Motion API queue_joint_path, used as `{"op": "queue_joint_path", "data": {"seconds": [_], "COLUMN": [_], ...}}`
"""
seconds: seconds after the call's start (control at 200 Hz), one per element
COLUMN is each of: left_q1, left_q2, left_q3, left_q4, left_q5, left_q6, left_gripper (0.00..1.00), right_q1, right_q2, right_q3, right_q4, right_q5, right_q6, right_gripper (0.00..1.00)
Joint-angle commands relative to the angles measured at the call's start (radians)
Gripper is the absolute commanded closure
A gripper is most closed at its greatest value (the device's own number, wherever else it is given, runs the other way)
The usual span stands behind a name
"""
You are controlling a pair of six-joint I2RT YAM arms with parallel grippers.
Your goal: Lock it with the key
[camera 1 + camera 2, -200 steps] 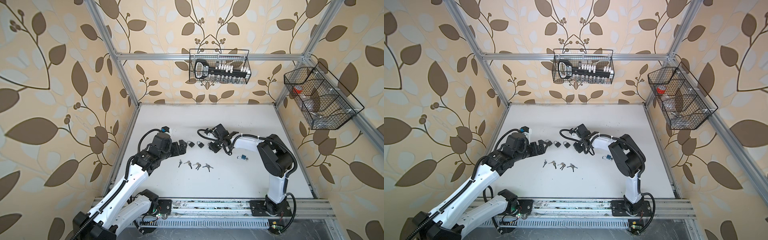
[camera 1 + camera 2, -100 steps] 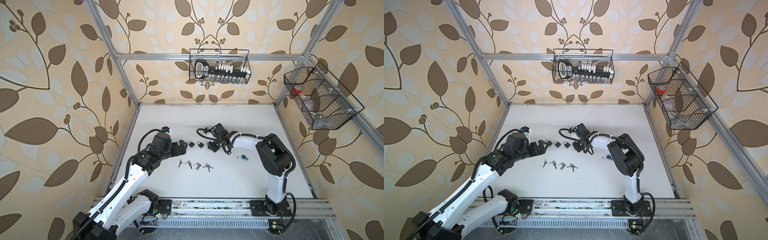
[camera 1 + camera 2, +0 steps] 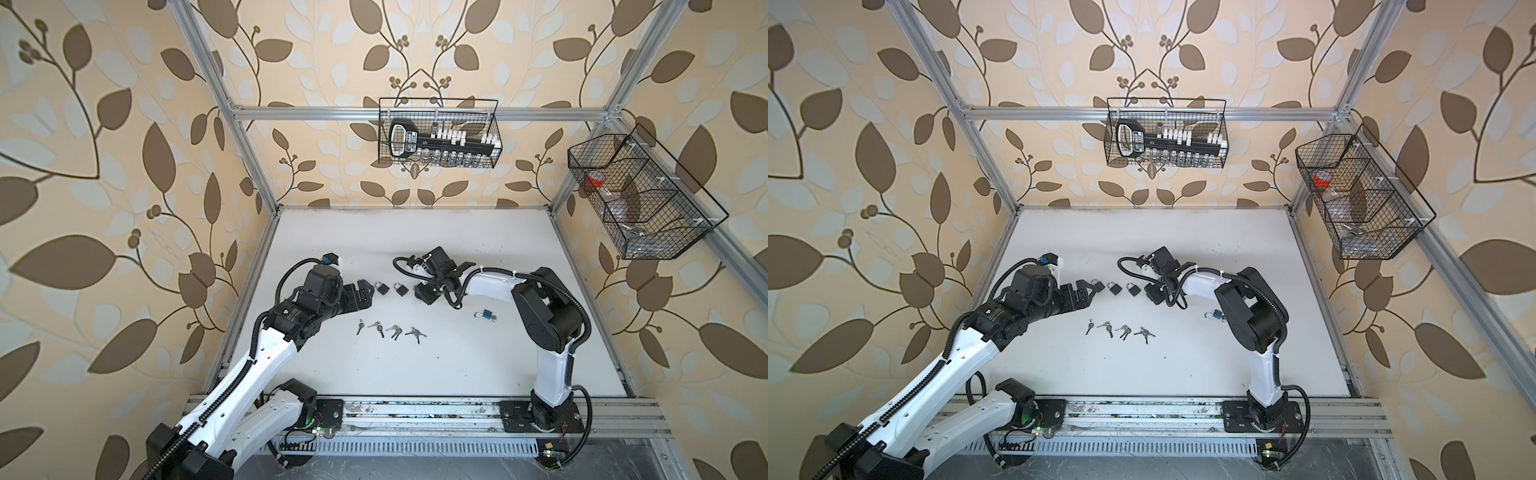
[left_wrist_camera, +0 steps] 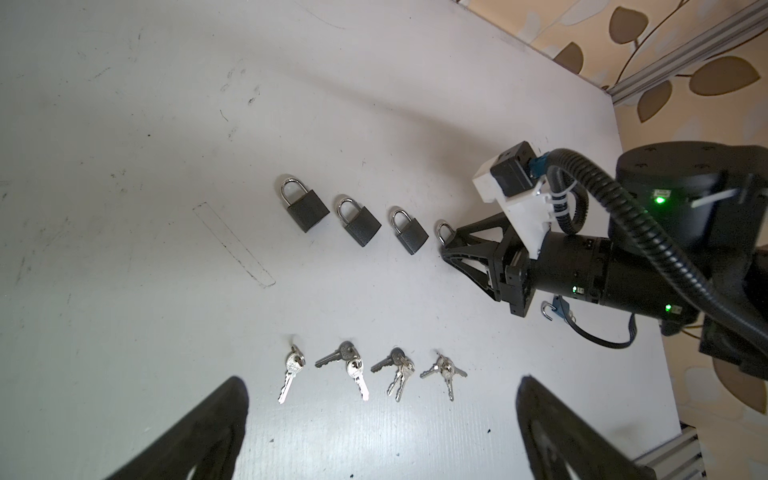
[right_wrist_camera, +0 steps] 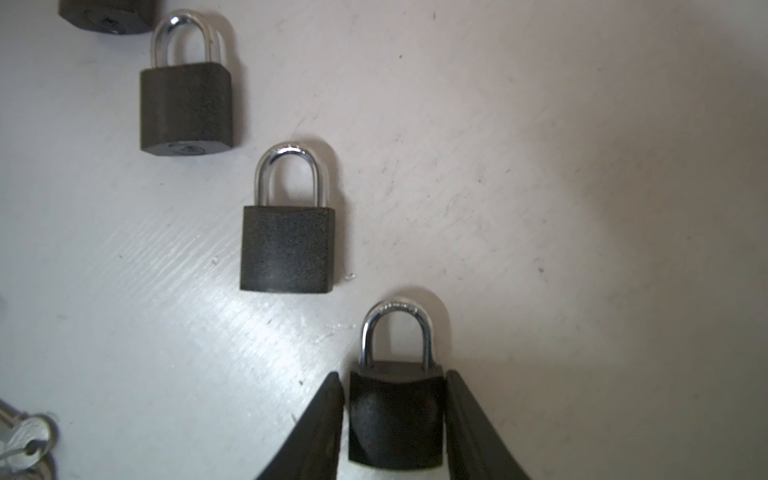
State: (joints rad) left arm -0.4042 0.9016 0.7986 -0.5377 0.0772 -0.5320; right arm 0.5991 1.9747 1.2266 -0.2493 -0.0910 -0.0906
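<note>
Inside right gripper: black padlock | apparently loose | left gripper spread wide

Left wrist cam: I see only the shackle of the 4th padlock, body hidden behind right gripper. Right wrist cam cuts off another padlock & the keys at frame edge.

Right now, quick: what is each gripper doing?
Left gripper: open, empty.
Right gripper: jaws flank a black padlock with silver shackle; whether they grip it cannot be told.
</note>
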Motion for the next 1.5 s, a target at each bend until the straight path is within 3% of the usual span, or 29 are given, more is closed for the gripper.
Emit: {"op": "queue_joint_path", "data": {"seconds": [0.0, 0.26, 0.47, 0.545, 0.73, 0.84, 1.065, 1.245, 1.494], "left_q1": [0.009, 0.010, -0.003, -0.057, -0.297, -0.386, -0.535, -0.556, -0.556], "left_q2": [-0.021, -0.089, -0.086, -0.039, 0.105, 0.238, 0.437, 0.484, 0.465], "left_q3": [0.017, -0.016, -0.102, -0.107, -0.065, -0.016, 0.099, 0.098, 0.088], "left_q4": [-0.012, 0.001, 0.186, 0.231, 0.336, 0.407, 0.500, 0.555, 0.538], "left_q5": [-0.010, -0.016, 0.224, 0.235, 0.122, 0.129, 0.142, 0.176, 0.166], "left_q6": [-0.001, -0.037, -0.036, -0.042, 0.001, 0.002, -0.009, -0.043, -0.040], "left_gripper": [0.01, 0.01, 0.01, 0.01, 0.01, 0.01, 0.01, 0.01, 0.01], "right_q1": [-0.002, -0.007, -0.071, -0.132, -0.331, -0.413, -0.433, -0.433, -0.430], "right_q2": [-0.003, -0.185, -0.400, -0.478, -0.630, -0.622, -0.508, -0.489, -0.480], "right_q3": [-0.018, -0.087, -0.324, -0.396, -0.519, -0.526, -0.489, -0.490, -0.511], "right_q4": [-0.021, 0.030, 0.049, 0.026, -0.010, -0.017, -0.049, -0.069, -0.077], "right_q5": [-0.014, 0.014, 0.093, 0.119, 0.065, -0.003, -0.024, -0.013, -0.087], "right_q6": [-0.006, 0.064, 0.249, 0.323, 0.408, 0.437, 0.462, 0.485, 0.517], "right_gripper": [0.58, 0.51, 0.48, 0.48, 0.48, 0.45, 0.39, 0.39, 0.38]}}
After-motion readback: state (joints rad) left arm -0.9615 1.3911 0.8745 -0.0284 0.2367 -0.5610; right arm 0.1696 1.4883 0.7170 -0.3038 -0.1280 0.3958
